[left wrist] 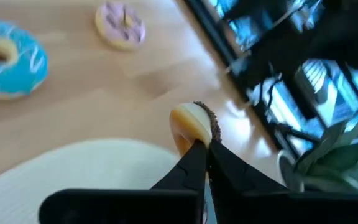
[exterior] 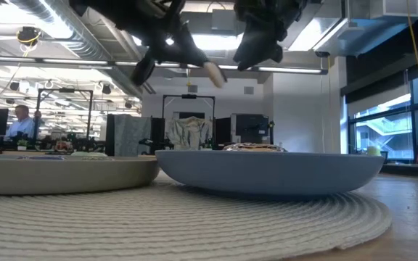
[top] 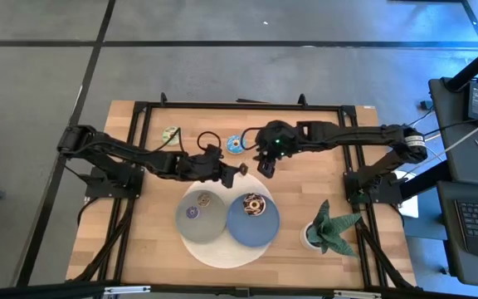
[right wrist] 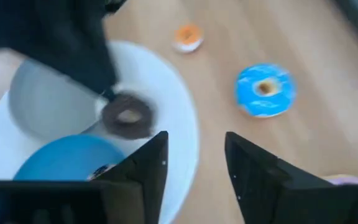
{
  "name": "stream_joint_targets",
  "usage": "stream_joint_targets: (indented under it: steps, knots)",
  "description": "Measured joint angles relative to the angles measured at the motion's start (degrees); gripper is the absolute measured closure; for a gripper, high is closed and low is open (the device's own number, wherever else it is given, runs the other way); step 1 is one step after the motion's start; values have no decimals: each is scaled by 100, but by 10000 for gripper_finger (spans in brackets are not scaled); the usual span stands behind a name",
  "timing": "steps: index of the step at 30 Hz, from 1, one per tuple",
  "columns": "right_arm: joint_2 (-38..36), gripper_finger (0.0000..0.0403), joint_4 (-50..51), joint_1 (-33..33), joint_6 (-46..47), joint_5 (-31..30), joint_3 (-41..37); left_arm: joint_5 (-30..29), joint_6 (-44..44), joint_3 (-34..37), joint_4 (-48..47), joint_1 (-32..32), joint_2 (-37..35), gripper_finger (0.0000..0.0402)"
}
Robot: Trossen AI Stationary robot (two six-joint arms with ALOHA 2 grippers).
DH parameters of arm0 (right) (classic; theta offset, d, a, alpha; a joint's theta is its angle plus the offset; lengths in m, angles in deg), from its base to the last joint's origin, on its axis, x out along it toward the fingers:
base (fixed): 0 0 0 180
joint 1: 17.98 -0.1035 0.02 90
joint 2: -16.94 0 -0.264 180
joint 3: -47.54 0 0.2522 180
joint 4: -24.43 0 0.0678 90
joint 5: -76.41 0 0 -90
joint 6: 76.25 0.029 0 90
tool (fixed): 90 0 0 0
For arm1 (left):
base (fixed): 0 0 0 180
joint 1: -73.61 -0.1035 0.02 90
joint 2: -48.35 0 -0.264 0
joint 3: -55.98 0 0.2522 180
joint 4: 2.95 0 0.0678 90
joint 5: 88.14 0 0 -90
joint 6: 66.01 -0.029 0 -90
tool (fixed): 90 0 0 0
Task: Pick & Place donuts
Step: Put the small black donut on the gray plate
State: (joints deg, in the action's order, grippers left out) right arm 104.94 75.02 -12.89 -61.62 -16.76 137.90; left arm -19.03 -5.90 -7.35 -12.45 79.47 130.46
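Observation:
My left gripper (left wrist: 205, 146) hovers above the table between the blue-iced donut (top: 235, 144) and the plates, shut on a chocolate donut (right wrist: 128, 116). My right gripper (right wrist: 194, 162) hangs open just to its right, holding nothing, over bare wood. The blue-iced donut (left wrist: 5, 57), the small orange one (right wrist: 187, 36) and the yellow-green one (top: 170, 133) lie flat on the wood. A sprinkled chocolate donut (top: 253, 203) sits on the blue plate (top: 265, 228). Two tiny rings, brown (top: 204, 199) and purple (top: 192, 213), lie on the grey plate (top: 210, 228). My left gripper pinches the chocolate donut by its rim (left wrist: 197, 132) between the two fingertips, coming from the table's left and slanting down. The donut is lifted clear of the table and stands on edge beyond the fingertips, pale underside to one side.
Both plates rest on a round white woven mat (top: 222, 253) at the table's near middle. A potted plant (top: 332, 226) stands near the right near corner. A black frame runs around the table edge (top: 239, 105). Bare wood lies left of the mat.

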Motion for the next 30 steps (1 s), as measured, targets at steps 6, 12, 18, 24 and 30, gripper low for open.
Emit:
stream_joint_targets:
  steps: [6,12,18,24,30]
  knots:
    - [-445,220,264,1,-189,-897,7,1616,273,4,-611,69,-115,396]
    - [-659,218,574,-1,-267,-1421,7,2333,1041,4,-1438,562,-128,397]
    - [-661,218,583,-1,-359,-1435,7,2302,1960,4,-2389,1137,-128,395]
    - [-659,218,341,4,-466,-1522,7,1845,2592,242,-2411,1365,-128,398]
    - [-657,218,266,5,-471,-1522,7,1717,2785,495,-2222,1397,-128,398]
